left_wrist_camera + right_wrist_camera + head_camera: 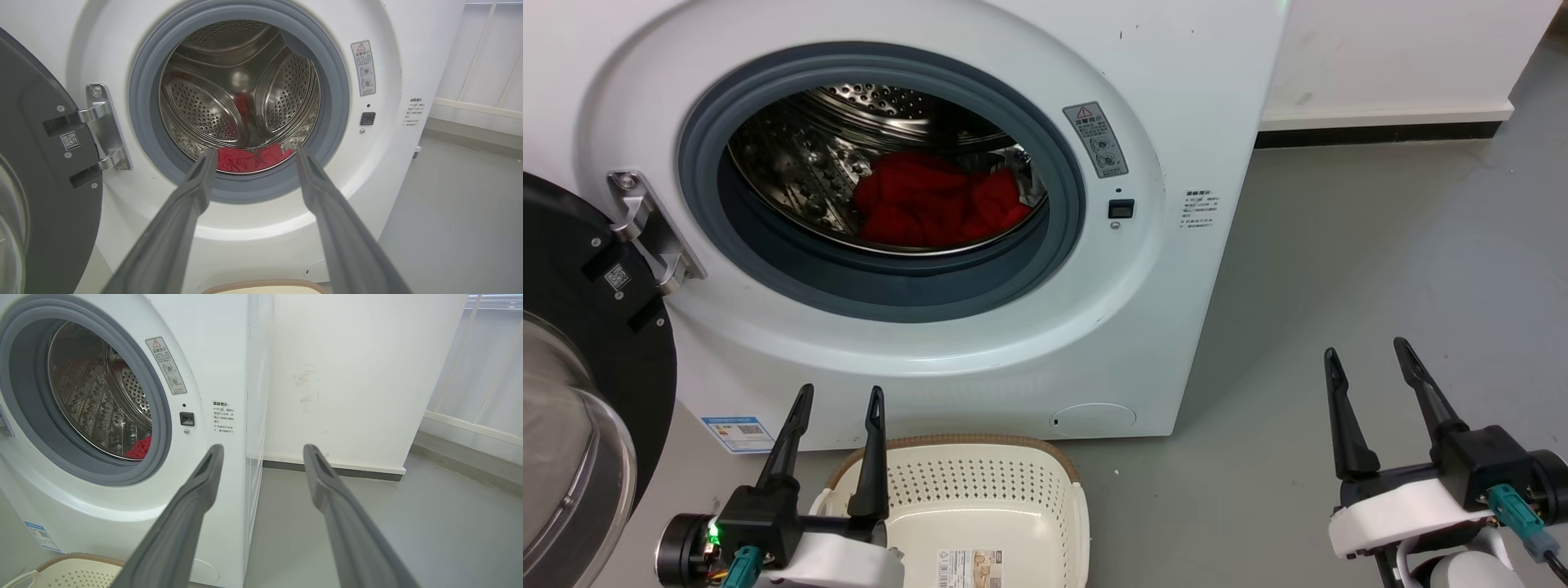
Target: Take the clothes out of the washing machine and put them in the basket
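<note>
A: Left gripper at lower left of the head view, fingers spread wide, holding nothing, just above the basket. Right gripper at lower right, likewise spread and empty, over bare floor.

B: And the clothes?

A: Bunched red at the bottom of the drum, upper centre, deep inside the washing machine. Nothing in the basket yet.

B: Likely to go wrong where?

A: At the grey seal, probably. Might jam a fingertip on that lip by reaching in too low. Might also pinch only a loose fold, lift one corner and leave the rest behind. Or drag a trailing end over the seal and drop it on the floor, short of the basket.

B: And the open door, far left?

A: Close beside the left gripper's route into the drum; could get knocked on a wide swing. Worth minding the basket too: light-looking plastic, probably easy to shove aside with a descending arm.
</note>
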Motion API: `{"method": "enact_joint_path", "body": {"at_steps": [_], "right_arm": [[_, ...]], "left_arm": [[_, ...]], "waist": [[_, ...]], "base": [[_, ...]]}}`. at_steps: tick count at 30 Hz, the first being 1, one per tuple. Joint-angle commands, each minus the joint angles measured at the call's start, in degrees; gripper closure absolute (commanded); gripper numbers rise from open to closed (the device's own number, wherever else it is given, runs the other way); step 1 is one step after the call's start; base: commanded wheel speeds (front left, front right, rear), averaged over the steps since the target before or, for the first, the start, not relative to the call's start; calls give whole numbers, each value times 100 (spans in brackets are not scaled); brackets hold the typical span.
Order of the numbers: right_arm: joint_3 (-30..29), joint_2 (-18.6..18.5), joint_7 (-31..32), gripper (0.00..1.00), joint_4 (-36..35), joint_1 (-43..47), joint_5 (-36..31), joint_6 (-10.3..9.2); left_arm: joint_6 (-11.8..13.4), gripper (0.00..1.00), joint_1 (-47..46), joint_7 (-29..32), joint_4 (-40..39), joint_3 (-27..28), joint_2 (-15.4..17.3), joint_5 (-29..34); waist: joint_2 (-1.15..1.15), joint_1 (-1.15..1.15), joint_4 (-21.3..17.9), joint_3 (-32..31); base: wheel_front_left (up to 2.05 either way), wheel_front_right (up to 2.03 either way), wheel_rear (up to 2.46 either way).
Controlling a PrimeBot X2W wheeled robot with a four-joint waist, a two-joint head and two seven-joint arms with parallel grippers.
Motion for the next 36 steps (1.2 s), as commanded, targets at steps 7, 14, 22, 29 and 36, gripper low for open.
{"method": "enact_joint_path", "body": {"at_steps": [7, 14, 22, 29, 36], "right_arm": [[-11, 9, -17, 0, 34, -49, 31, -4], [-16, 9, -17, 0, 32, -90, 48, -4], [-59, 8, -16, 0, -65, -267, 59, -4], [-148, 10, -16, 0, -289, -601, 91, -4], [-181, 11, -16, 0, -732, -1061, 222, -4]], "left_arm": [[-13, 0, 22, -18, 9, 4, -15, -37], [-2, 0, 24, -18, 16, -4, -17, -102], [-80, 0, -257, -17, 508, 82, -17, -39], [-288, 0, -1153, -18, 904, 272, 288, -37], [-399, 0, -2771, -16, 1525, 253, 1039, -265]], "waist": [[0, 0, 13, -11], [0, 0, 1, 32], [0, 0, -82, 515], [0, 0, -225, 1445], [0, 0, -451, 2550]], "base": [[0, 0, 0], [0, 0, 0], [0, 0, 0], [0, 0, 0], [0, 0, 0]]}}
